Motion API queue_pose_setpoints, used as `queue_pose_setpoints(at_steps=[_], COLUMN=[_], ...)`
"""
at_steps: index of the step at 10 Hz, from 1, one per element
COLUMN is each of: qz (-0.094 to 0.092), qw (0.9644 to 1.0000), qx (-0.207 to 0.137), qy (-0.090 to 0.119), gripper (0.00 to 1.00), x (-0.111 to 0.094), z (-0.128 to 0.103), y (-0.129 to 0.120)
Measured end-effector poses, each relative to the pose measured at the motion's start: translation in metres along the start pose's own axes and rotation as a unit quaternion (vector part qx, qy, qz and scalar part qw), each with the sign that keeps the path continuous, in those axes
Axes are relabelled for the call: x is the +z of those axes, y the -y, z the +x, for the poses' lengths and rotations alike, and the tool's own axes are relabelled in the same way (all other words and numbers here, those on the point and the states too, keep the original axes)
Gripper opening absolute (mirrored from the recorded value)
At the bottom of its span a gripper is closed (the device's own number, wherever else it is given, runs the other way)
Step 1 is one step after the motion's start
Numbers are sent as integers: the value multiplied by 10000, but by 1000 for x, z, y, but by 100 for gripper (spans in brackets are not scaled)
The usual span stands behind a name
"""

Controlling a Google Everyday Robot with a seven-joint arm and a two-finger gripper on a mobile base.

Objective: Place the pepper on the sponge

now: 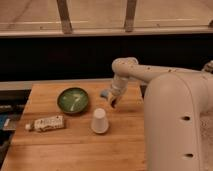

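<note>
Currently the hand (113,102) hangs at the sponge's (104,94) right edge, apparently pinched on the pepper (114,105). Risk: an off-centre release lets the slim pepper roll off the soft pad onto the worktop (60,145), toward 1 cup (99,121).

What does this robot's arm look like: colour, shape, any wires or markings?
The arm is smooth cream-white, made of rounded tubes with a bulbous elbow. The big shell nearest the camera carries a few small dark dots. No loose cables or lettering show. The gripper, pale and slimmer than the arm, is at its end above the wooden table, beside the blue sponge.
</note>
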Motion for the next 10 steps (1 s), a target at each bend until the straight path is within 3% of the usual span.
queue_pose_setpoints(at_steps=[4,10], qz=[-120,14], qw=[9998,10000], qx=[-170,75], qy=[-24,-13], gripper=[12,13], x=[22,24], z=[-31,-70], y=[-6,30])
